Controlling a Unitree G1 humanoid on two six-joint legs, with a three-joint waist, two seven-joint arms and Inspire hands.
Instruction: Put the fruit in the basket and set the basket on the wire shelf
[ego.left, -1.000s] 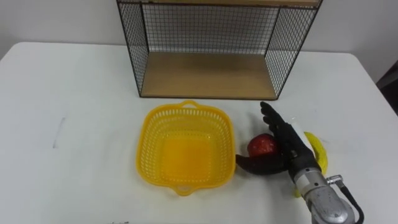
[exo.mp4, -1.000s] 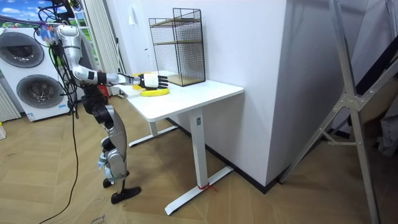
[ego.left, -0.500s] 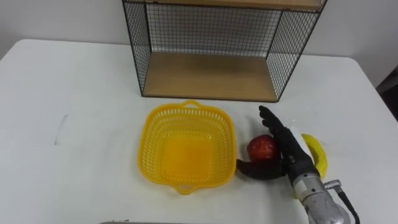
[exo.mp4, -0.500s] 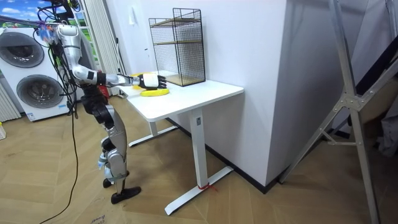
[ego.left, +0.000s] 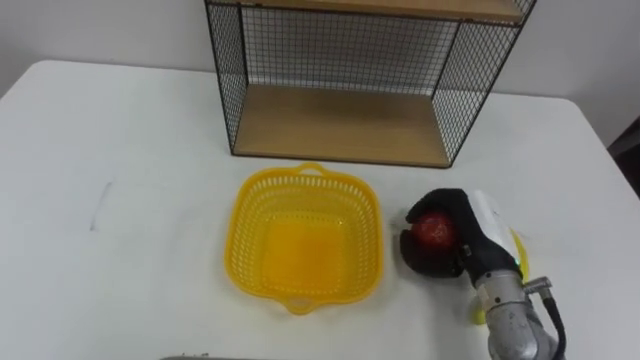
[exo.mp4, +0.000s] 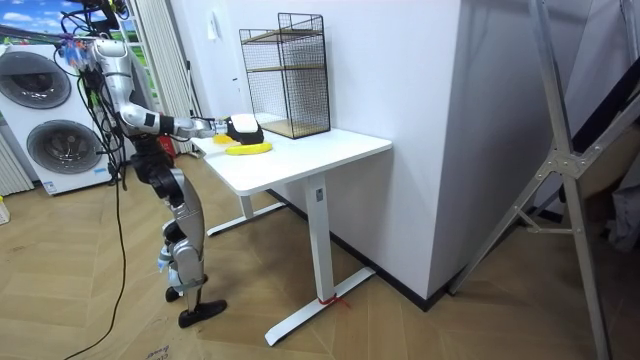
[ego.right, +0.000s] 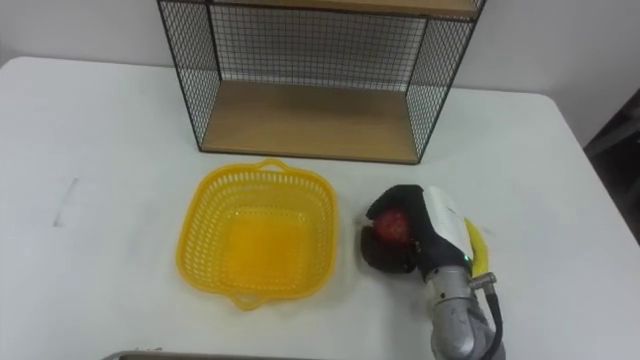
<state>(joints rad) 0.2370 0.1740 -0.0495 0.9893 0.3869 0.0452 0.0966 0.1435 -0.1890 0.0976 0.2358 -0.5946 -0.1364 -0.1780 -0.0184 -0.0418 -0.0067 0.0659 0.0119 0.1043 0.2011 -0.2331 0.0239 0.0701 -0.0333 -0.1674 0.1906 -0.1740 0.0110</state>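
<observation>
White tbl: red apple w/in curled right hand, just beside yellow basket.

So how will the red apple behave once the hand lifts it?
The apple looks round and glossy, so it could slip or roll if released. It seems firm, so the right hand's curled fingers probably won't dent it.

The basket is glossy yellow plastic lattice on the smooth, matt white table. Towards the far edge, the wire shelf is thin black metal mesh round a matt wooden board. My right hand has matt black fingers, a smooth white plastic back and a dull grey metal wrist, and the apple in it shines red.
</observation>
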